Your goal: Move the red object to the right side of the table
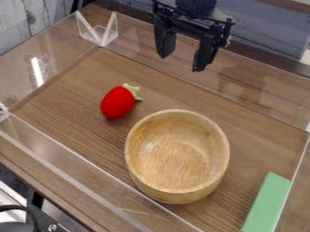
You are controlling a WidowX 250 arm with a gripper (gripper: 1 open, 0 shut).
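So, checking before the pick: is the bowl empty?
Empty. The wooden bowl shows only bare wood inside; the red object lies outside it.

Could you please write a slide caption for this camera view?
Open tool above the table, apart from the red strawberry toy beside a wooden bowl.

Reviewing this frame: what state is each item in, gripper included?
gripper: open, empty, pointing down above the table's far side.
red object: lying on the table, untouched, left of the bowl.
wooden bowl: upright, empty.
green block: lying flat at the right near edge.
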